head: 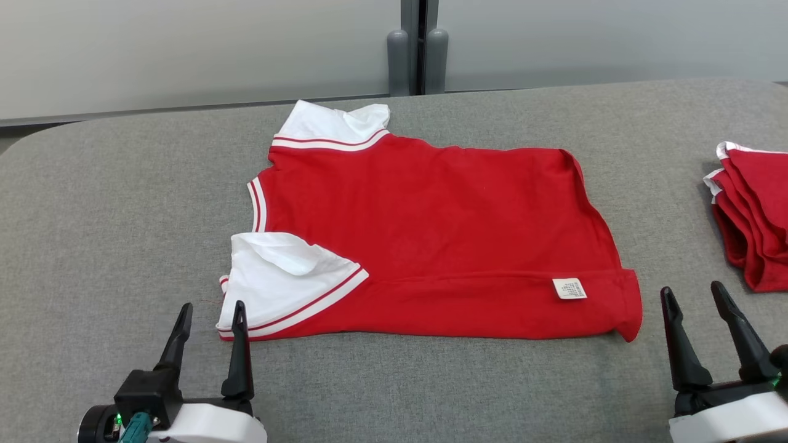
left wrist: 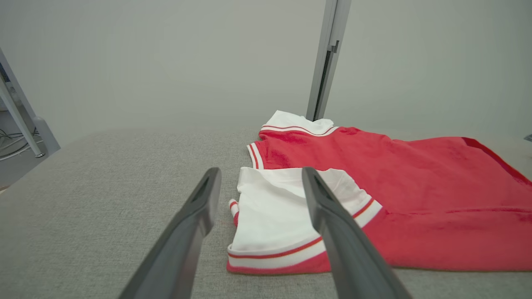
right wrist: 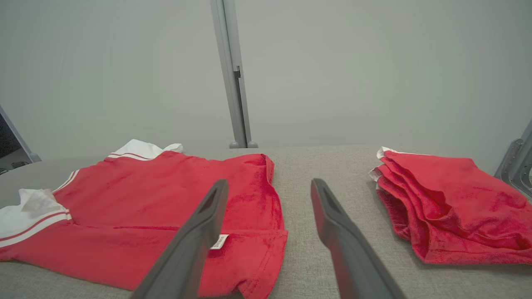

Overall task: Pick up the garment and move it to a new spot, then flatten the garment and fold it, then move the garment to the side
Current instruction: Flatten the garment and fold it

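Note:
The garment [head: 431, 234] is a red shirt with white, red-striped sleeves, lying flat on the grey padded table [head: 111, 203] with its collar end to the left and a white label near its lower right hem. My left gripper [head: 211, 314] stands open just short of the near white sleeve [left wrist: 270, 216], its right finger close to the sleeve's edge. At the lower right my right gripper [head: 692, 295] stands open beside the shirt's hem corner [right wrist: 266, 257], holding nothing. The shirt [right wrist: 166, 207] lies left of its fingers.
A stack of folded red garments [head: 754, 215] sits at the table's right edge, also seen as the pile [right wrist: 453, 203] in the right wrist view. A grey post [head: 418, 49] stands behind the table against a pale wall. Bare cloth stretches to the left.

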Robot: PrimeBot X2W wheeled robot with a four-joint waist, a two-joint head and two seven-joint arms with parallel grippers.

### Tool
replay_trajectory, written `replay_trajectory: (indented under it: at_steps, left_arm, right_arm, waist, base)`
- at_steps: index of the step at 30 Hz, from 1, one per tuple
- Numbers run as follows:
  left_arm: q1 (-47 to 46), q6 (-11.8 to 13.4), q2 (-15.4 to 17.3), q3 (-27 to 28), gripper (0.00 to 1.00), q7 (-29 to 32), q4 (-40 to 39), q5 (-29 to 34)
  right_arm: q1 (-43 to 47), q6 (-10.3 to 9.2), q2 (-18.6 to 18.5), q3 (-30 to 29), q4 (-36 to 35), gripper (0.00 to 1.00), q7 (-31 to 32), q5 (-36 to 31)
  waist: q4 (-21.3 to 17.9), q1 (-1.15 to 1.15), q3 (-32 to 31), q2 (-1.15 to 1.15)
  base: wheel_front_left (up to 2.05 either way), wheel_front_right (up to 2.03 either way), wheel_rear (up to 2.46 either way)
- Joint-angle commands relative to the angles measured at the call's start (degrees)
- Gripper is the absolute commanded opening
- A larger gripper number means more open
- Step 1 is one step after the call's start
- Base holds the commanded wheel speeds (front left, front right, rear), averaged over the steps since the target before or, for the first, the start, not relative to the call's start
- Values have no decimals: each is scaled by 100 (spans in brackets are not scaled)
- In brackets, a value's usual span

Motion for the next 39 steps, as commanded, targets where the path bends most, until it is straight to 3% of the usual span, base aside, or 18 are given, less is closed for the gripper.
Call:
replay_trajectory:
  at_steps: [1,13,19,20,21,22,23,31,39]
  left_arm:
    - [-152,-33,11,-16,100,31,85,-43]
    - [-833,-467,-176,-67,100,146,1803,-738]
    - [-1120,-687,-213,-61,100,158,2268,-995]
    - [-1158,-712,-210,-67,96,151,2318,-1016]
    - [-1194,-750,-213,-71,50,161,2364,-1051]
    - [-1224,-748,-203,-66,24,123,2387,-1046]
    - [-1247,-731,-189,-60,0,99,2403,-1025]
    - [-954,-693,-154,11,0,-74,2103,-1148]
    - [-101,-542,-88,-87,0,331,1464,-1203]
  right_arm:
    - [-80,0,-26,47,76,100,28,37]
    - [-641,0,29,779,1813,100,-136,513]
    - [-998,0,-31,1167,2321,98,-202,886]
    - [-1043,0,-59,1219,2369,73,-214,924]
    - [-1095,0,-71,1297,2394,51,-230,1002]
    - [-1134,0,-83,1354,2415,51,-239,1059]
    - [-1167,0,-113,1392,2436,0,-261,1105]
    - [-1031,-1,-366,1437,2377,0,-393,1396]
    - [-442,-3,-487,1287,2240,0,-380,1435]
  waist:
    - [23,0,57,0]
    - [81,0,552,0]
    - [81,0,642,0]
    - [81,0,652,0]
    - [84,0,662,0]
    - [86,0,666,0]
    - [91,0,669,0]
    - [137,0,543,0]
    - [158,0,218,0]
  base:
    - [0,0,0]
    - [0,0,0]
    - [0,0,0]
    - [0,0,0]
    - [0,0,0]
    - [0,0,0]
    - [0,0,0]
    - [0,0,0]
    - [0,0,0]
